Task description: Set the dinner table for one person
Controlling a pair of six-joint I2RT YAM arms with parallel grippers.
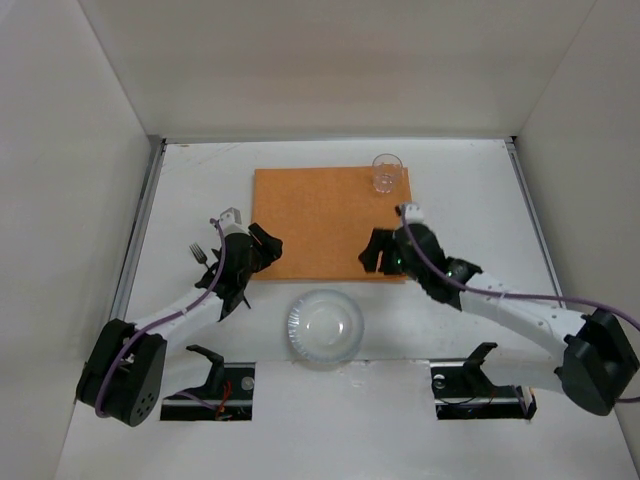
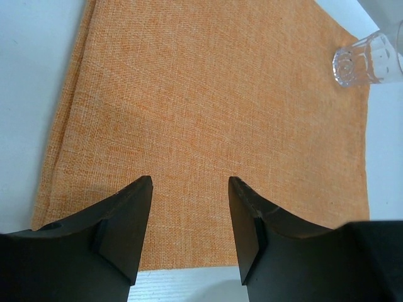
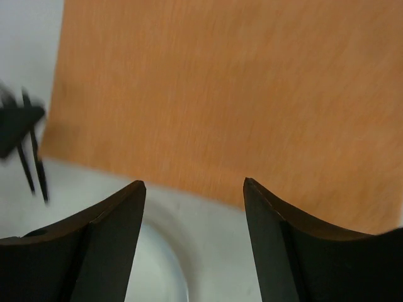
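Note:
The dinner table (image 1: 480, 200) is a wide white top. An orange cloth mat (image 1: 320, 222) lies at its middle. A clear glass (image 1: 386, 173) stands upright on the mat's far right corner and also shows in the left wrist view (image 2: 368, 60). A clear round plate (image 1: 325, 327) sits on the table just near of the mat. A fork (image 1: 200, 254) lies left of my left arm. My left gripper (image 1: 267, 246) is open and empty over the mat's (image 2: 208, 100) near left corner. My right gripper (image 1: 376, 253) is open and empty over the mat's (image 3: 220, 82) near right edge, beyond the plate's rim (image 3: 165, 264).
White walls close in the table on three sides, and metal rails (image 1: 143, 215) run along its side edges. The two arm bases (image 1: 125, 372) stand at the near edge. The right wrist view is blurred.

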